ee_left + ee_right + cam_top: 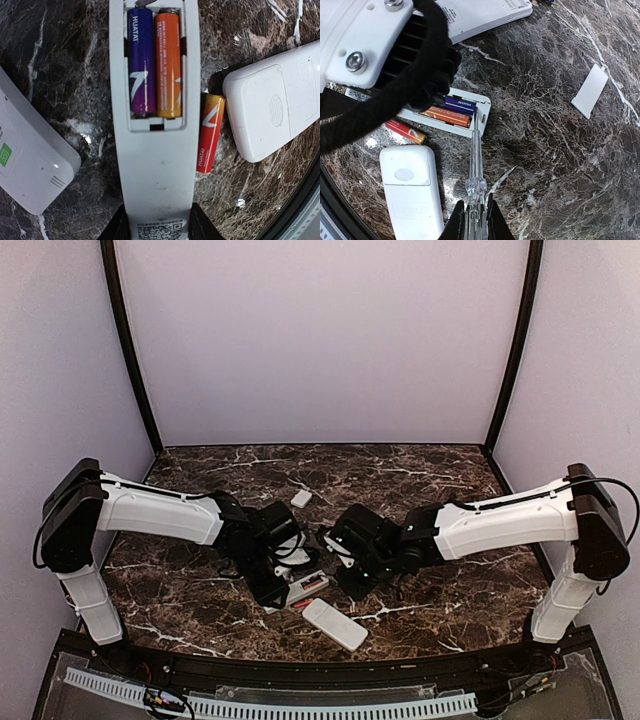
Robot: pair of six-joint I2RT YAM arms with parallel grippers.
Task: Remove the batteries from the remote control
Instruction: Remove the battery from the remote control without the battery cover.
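Two batteries, a purple battery point(141, 62) and an orange battery point(168, 65), lie side by side in the open compartment of the remote control point(155, 175). The remote lies back up on the marble table point(560, 175), about midway along it and toward its near edge. A third, loose battery point(210, 132), orange-red, lies on the table just beside the remote. The left gripper point(156, 227) is closed partway, its fingers pressed against both long sides of the remote's end. The right gripper point(475, 220) is clamped on a clear-handled tool point(474, 160). The tool's tip reaches the compartment's end by the purple cell; whether it touches is unclear. A second remote point(272, 107) lies beyond the loose cell, a white device point(30, 165) on the other side. A small white cover point(590, 91) lies apart, toward the far edge.
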